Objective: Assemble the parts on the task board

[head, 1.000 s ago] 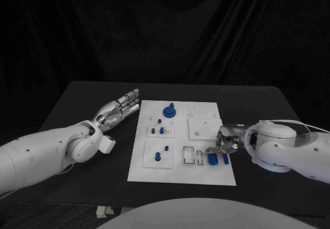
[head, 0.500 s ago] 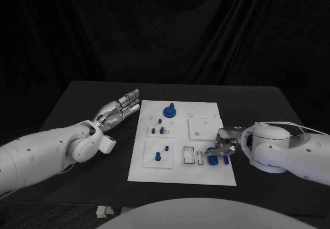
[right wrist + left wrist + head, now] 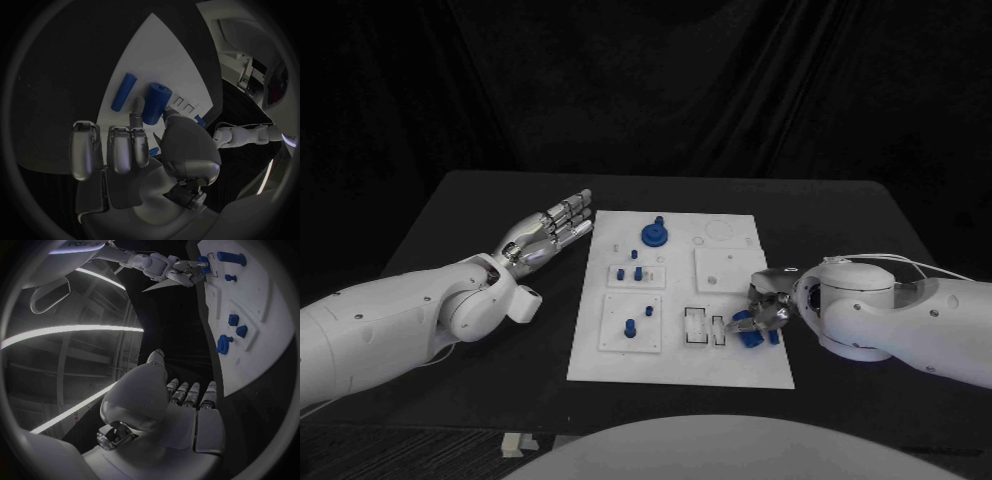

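I see my right hand (image 3: 764,308) pinching a blue peg (image 3: 156,103) on the board's (image 3: 733,370) near right; left hand (image 3: 548,232) flat, fingers straight. Readable writing: 'sharpa', upside down.

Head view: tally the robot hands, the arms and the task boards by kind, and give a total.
robot hands: 2
arms: 2
task board: 1
Total: 5

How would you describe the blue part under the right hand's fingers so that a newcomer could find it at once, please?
Start at the white task board in the middle of the black table and go to its near corner on the robot's right, where the right hand reaches in. Two blue cylinders lie there; it is the thicker cylinder, touched by the fingers, while the slimmer cylinder lies free beside it.
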You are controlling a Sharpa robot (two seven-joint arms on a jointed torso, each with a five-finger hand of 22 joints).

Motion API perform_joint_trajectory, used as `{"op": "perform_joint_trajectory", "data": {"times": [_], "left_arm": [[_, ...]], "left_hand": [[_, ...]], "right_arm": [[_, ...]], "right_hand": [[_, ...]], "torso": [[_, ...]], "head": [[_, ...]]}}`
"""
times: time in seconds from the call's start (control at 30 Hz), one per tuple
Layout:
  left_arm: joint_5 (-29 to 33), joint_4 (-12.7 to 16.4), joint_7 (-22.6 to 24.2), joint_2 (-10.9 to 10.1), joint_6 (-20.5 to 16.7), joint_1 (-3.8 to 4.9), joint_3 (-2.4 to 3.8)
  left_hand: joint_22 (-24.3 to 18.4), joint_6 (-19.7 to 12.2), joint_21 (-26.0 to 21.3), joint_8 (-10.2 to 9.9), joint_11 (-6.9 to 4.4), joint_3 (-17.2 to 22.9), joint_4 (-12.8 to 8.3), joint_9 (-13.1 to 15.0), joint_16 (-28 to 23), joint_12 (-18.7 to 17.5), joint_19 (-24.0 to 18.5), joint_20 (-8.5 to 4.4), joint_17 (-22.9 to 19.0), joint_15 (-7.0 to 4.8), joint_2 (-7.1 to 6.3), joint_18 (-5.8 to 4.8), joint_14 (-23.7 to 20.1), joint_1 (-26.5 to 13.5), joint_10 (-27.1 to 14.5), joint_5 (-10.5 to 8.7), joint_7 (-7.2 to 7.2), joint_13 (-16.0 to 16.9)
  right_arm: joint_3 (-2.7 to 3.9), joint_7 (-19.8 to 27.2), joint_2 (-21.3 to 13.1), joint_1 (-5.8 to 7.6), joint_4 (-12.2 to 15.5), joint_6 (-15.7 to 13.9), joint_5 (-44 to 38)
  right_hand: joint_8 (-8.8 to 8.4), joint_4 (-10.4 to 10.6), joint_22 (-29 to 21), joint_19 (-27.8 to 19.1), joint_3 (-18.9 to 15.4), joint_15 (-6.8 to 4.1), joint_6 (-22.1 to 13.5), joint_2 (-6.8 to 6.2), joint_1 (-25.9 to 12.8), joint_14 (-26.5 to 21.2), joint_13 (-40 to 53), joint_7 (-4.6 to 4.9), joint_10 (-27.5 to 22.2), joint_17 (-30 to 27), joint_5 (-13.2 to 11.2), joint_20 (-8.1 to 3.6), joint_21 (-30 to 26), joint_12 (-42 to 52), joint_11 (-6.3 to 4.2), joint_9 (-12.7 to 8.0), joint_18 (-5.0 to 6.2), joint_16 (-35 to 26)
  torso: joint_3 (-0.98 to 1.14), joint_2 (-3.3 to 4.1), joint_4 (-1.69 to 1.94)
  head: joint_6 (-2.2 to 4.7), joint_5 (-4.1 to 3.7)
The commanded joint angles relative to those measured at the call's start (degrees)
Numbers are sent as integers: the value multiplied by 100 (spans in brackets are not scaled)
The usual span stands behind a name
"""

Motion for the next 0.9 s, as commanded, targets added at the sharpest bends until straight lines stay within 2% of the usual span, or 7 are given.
{"op": "perform_joint_trajectory", "data": {"times": [0.03, 0.1, 0.23, 0.33, 0.5, 0.7, 0.9], "left_arm": [[33, 7, 33, 12, 82, -9, 6], [33, 7, 24, 11, 86, -11, 6], [33, 8, 13, 11, 92, -14, 6], [33, 8, 7, 10, 95, -16, 6], [33, 8, -1, 8, 102, -20, 6], [33, 4, -14, 13, 102, -23, 6], [33, -2, -26, 12, 101, -23, 6]], "left_hand": [[8, 4, -1, 27, 19, 17, -23, 9, -38, -20, 4, 45, -6, 47, 3, 55, 19, 53, 11, 23, 52, -7], [8, 11, -1, 28, 14, 22, -27, 10, -38, -20, 4, 48, -6, 58, 6, 54, 19, 55, 11, 33, 73, -7], [10, 18, 1, 30, 4, 33, -41, 11, -38, -20, 6, 56, -6, 73, 10, 54, 19, 65, 11, 71, 107, -7], [10, 23, 1, 31, 0, 38, -46, 12, -38, -20, 6, 58, -6, 78, 11, 54, 19, 69, 11, 83, 117, -7], [12, 25, 2, 31, -7, 46, -58, 12, -38, -20, 7, 62, -6, 85, 14, 53, 19, 77, 11, 108, 138, -7], [13, 34, 3, 33, -12, 56, -68, 13, -38, -20, 8, 67, -6, 95, 18, 53, 19, 84, 11, 134, 157, -7], [13, 37, 3, 33, -15, 58, -72, 14, -38, -20, 9, 70, -6, 99, 18, 53, 19, 86, 11, 141, 165, -7]], "right_arm": [[-2, -147, 8, -25, -8, 224, -8], [-2, -134, 14, -29, -10, 202, -8], [-1, -65, 14, -34, -6, 45, -8], [-1, 26, 5, -37, 16, -201, -8], [0, 116, -41, -37, 103, -577, 45], [5, 196, -182, 54, 306, -1003, 730], [7, 164, -249, 304, 430, -1157, 1724]], "right_hand": [[253, -50, 1281, 300, 33, -44, -187, 24, 143, 518, 1509, -27, 603, 1114, 346, -33, -35, 15, -73, 641, -10, -27], [372, -166, 1282, 300, 85, -54, -287, 46, 290, 513, 1509, -45, 603, 1086, 763, -38, -36, 15, -91, 947, -10, -39], [440, -334, 1288, 309, 248, -71, -418, 105, 480, 512, 1509, -74, 603, 1079, 1599, -54, -21, 15, -117, 1258, -14, -40], [408, -418, 1297, 321, 497, -94, -463, 89, 564, 515, 1509, -102, 603, 1092, 2545, -77, 4, 15, -143, 1400, -20, -31], [349, -447, 1297, 322, 786, -108, -443, 27, 551, 512, 1509, -118, 603, 1079, 3258, -90, 7, 15, -157, 1473, -22, -35], [281, -484, 1295, 317, 1104, -111, -401, -17, 535, 507, 1509, -123, 603, 1052, 3688, -95, 0, 15, -167, 1520, -20, -45], [244, -459, 1282, 301, 1151, -103, -409, -27, 452, 500, 1509, -107, 603, 1017, 3577, -90, -34, 15, -167, 1530, -11, -60]], "torso": [[-2, 2, -9], [-1, 3, -9], [0, 7, -3], [2, 5, -1], [1, 4, 0], [-2, 6, 2], [-2, 2, -3]], "head": [[0, 10], [0, 15], [0, 11], [0, 15], [0, 21], [0, 25], [0, 47]]}}
